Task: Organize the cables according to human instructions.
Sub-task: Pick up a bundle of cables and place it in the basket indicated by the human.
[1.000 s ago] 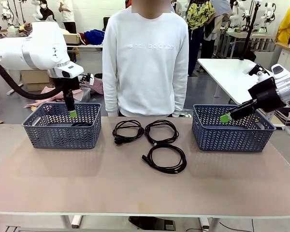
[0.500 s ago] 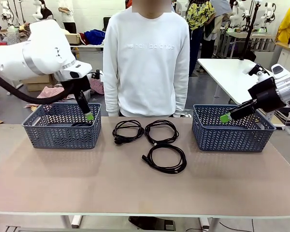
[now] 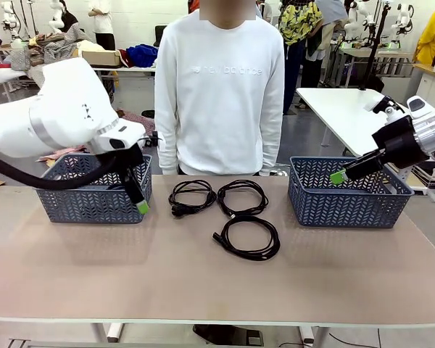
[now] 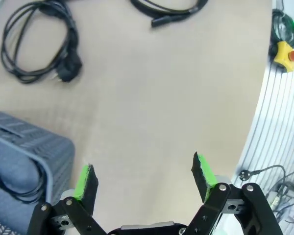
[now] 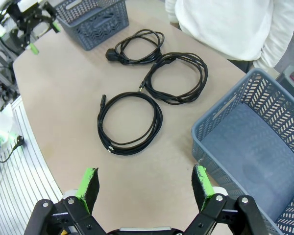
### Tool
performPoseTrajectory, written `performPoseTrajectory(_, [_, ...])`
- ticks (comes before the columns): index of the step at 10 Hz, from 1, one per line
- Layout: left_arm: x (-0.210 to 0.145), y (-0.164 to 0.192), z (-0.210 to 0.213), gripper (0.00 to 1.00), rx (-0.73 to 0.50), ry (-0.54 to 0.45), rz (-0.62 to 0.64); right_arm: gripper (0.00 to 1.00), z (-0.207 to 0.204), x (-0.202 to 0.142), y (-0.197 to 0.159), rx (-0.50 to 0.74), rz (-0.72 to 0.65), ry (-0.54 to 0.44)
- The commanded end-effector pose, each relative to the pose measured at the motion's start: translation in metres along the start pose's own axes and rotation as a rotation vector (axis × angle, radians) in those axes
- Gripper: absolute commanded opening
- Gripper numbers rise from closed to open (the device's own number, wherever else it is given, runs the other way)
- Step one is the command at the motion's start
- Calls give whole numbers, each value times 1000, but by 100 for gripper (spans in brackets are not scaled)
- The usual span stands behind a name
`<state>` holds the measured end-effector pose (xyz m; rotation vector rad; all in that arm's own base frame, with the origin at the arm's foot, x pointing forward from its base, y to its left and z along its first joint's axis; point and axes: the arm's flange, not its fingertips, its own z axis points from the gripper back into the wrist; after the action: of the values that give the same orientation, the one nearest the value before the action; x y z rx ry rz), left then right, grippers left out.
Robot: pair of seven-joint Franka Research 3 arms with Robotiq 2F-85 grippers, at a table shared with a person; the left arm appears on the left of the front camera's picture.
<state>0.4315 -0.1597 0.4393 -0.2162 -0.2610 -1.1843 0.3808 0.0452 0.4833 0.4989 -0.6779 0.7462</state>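
Front view: the left hand hangs tips-down just off the front right corner of the left basket and holds nothing. Three cables lie loose on the table between the baskets: left coil, middle coil and near coil. The right hand is parked over the near-left rim of the right basket, also empty. A person stands at the far side; no pointing hand can be made out.

Left wrist view: the left hand has its jaws spread wide, with bare table between the fingers. The left basket's corner is beside one finger, and a thin cord lies inside it, likely the fourth cable. The left coil is well ahead, plug end toward the hand.

Right wrist view: the right hand is wide open and idle. All three coils lie ahead of it: near coil, middle coil, left coil. The right basket looks empty.

Step, as a judgement: one cable sorted, and the left hand is going for the next pick. The left coil looks like the closest target. The next move calls for centring over a bunched part of its strands, coming down to the table and closing. Which basket it goes in depends on the person's cue.
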Motion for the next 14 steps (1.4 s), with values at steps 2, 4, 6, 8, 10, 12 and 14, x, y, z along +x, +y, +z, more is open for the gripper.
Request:
performPoseTrajectory(2, [-9, -25, -24, 100, -10, -38, -17, 100, -1, 2, -3, 15, 21, -22])
performPoseTrajectory(4, [-11, -32, -34, 100, 2, -13, -33, 100, -1, 2, -3, 15, 21, -22])
performPoseTrajectory(6, [-4, -31, -34, 100, -14, 7, -29, 100, -1, 2, -3, 15, 21, -22])
performPoseTrajectory(8, [-4, -31, -34, 100, -14, 7, -29, 100, -1, 2, -3, 15, 21, -22])
performPoseTrajectory(10, [-4, -31, -34, 100, -14, 7, -29, 100, -1, 2, -3, 15, 21, -22])
performPoseTrajectory(12, [-4, -31, -34, 100, -14, 7, -29, 100, -1, 2, -3, 15, 21, -22])
performPoseTrajectory(14, [-4, -31, -34, 100, -14, 7, -29, 100, -1, 2, -3, 15, 21, -22])
